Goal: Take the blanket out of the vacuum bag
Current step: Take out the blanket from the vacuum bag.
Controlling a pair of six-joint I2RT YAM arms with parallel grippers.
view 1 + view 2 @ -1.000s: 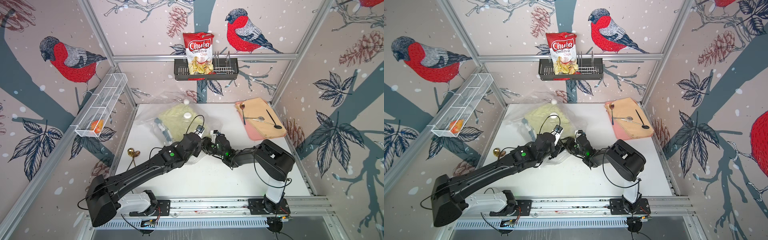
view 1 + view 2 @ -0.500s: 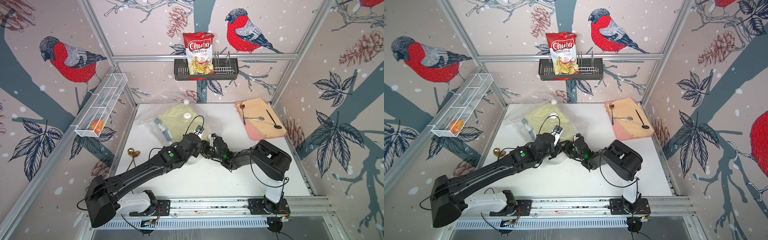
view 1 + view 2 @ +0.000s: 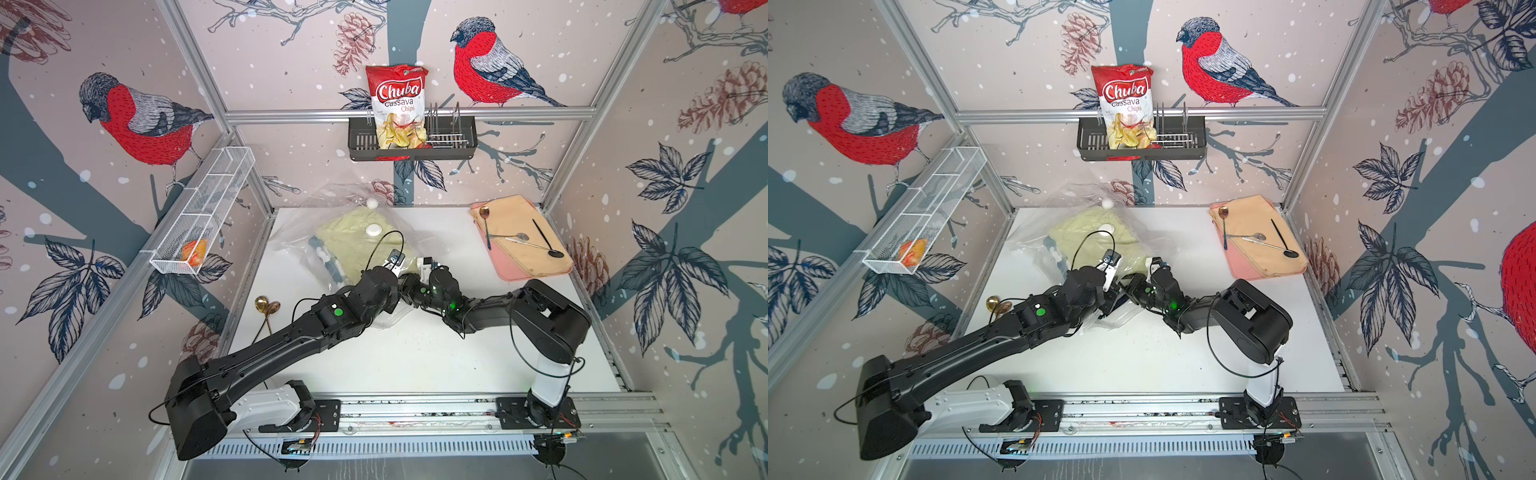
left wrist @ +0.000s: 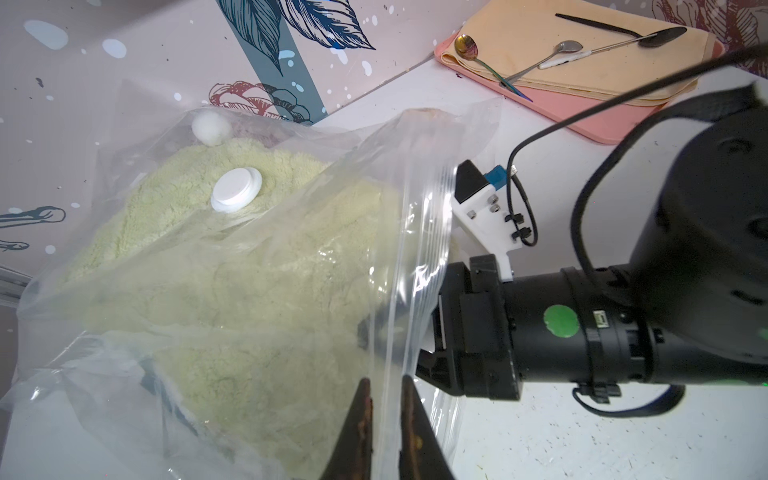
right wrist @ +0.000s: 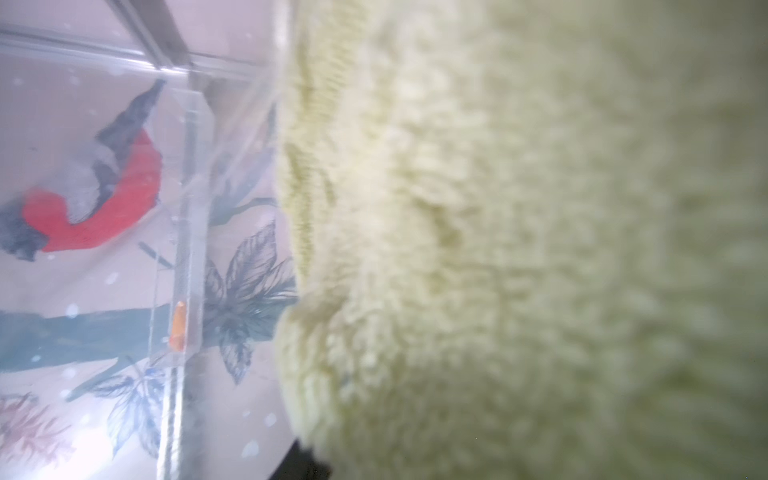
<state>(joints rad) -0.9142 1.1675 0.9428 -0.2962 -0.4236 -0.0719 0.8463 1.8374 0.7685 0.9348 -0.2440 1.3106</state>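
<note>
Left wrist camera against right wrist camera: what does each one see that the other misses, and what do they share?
Only the left wrist view shows the left gripper pinching the open edge of the bag, the round white cap on it, the right arm reaching into it, and the pink tray with spoons. Only the right wrist view shows the wall shelf with something orange in it, blurred through plastic. Both show the pale green blanket inside the clear bag.
</note>
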